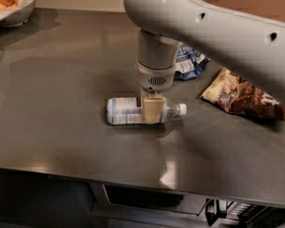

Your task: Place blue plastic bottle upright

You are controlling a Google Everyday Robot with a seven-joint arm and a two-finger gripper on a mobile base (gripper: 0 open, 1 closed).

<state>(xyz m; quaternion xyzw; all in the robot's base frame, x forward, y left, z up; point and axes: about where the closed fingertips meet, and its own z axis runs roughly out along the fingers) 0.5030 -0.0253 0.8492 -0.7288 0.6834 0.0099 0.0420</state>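
Observation:
The blue plastic bottle (126, 110) lies on its side on the dark counter (61, 80), with its white cap (182, 109) pointing right. My gripper (153, 113) comes straight down over the bottle's middle. Its near finger (153, 110) lies flat against the bottle's front side and the far finger is hidden behind the bottle. The jaws are closing around the bottle, which still rests on the counter.
A crumpled blue-and-white wrapper (189, 63) lies behind the gripper. A brown and cream snack bag (242, 99) lies to the right. A white bowl of orange fruit (12, 1) stands at the far left corner. The counter's front edge (133, 177) runs below.

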